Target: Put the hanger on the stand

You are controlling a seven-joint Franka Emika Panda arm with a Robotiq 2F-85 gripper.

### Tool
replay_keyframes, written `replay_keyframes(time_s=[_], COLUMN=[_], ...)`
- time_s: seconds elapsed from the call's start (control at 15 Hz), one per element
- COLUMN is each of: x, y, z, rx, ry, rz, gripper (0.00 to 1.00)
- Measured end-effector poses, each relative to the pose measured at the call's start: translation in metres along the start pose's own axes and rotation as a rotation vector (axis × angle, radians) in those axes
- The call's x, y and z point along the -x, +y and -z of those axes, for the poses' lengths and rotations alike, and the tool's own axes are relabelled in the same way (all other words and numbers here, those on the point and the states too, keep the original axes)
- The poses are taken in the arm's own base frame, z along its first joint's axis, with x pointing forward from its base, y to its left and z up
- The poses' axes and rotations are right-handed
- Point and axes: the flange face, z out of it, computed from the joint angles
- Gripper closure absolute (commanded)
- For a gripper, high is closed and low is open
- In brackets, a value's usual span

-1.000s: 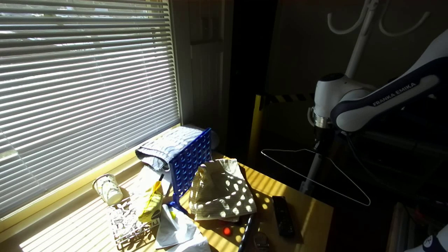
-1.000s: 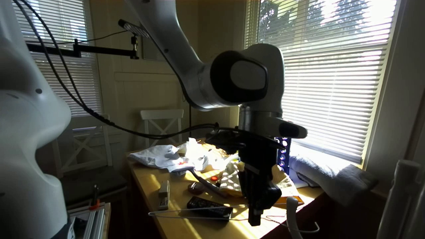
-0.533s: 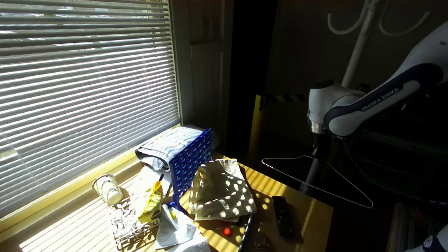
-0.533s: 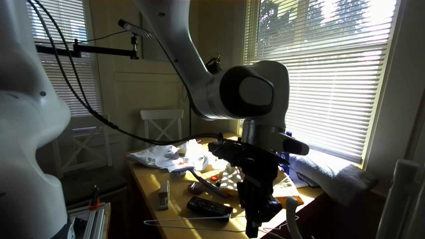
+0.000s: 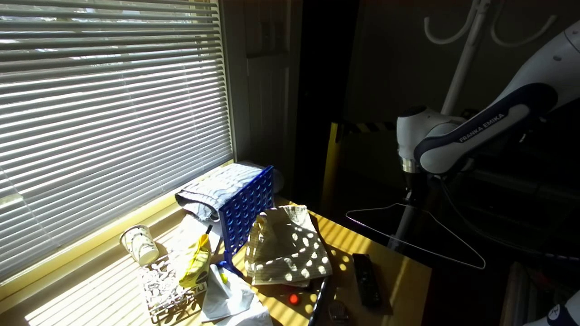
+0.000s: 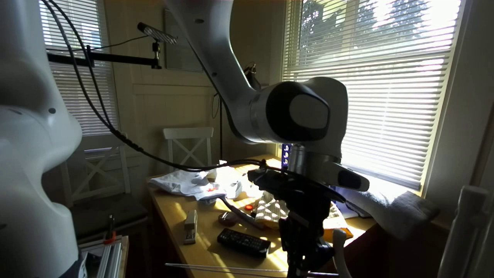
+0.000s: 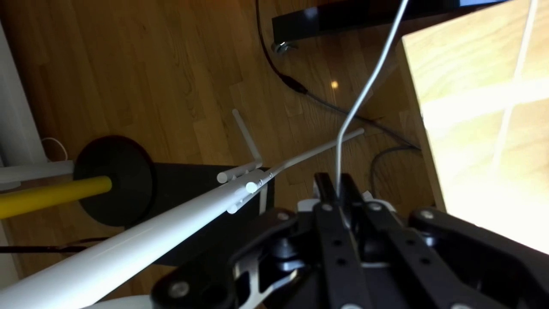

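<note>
Wrist view close behind end effector (image 7: 337, 184), facing floor (image 7: 180, 86), both exterior views sharing table (image 5: 410, 283) from opposite ends

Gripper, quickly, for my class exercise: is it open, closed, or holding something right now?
Gripper: closed, holding the wire hanger between its fingertips.

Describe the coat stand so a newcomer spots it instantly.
In an exterior view, go right from the window blinds, past the yellow post, into the dark area. There the stand, a slim pale pole, rises partly hidden behind the white robot arm. Unlike the post or thick jointed arm, it carries upward-curving hooks high up.
</note>
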Motion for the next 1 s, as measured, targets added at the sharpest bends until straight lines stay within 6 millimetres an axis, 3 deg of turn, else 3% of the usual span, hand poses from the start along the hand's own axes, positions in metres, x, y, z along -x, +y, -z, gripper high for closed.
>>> replay_keyframes(time_s=[0.13, 0.27, 0.4, 0.87, 1.0], x=[-0.001, -0.002, -0.003, -0.004, -0.004], y=[0.003, 0.006, 0.009, 0.012, 0.012], z=[-0.002, -0.004, -0.004, -0.007, -0.007], rx=[0.001, 0.002, 0.002, 0.002, 0.003], ry=[-0.012, -0.019, -0.024, -0.032, -0.031], rz=[-0.005, -0.012, -0.018, -0.024, -0.023], gripper=[0.89, 0.63, 0.56, 0.08, 0.00])
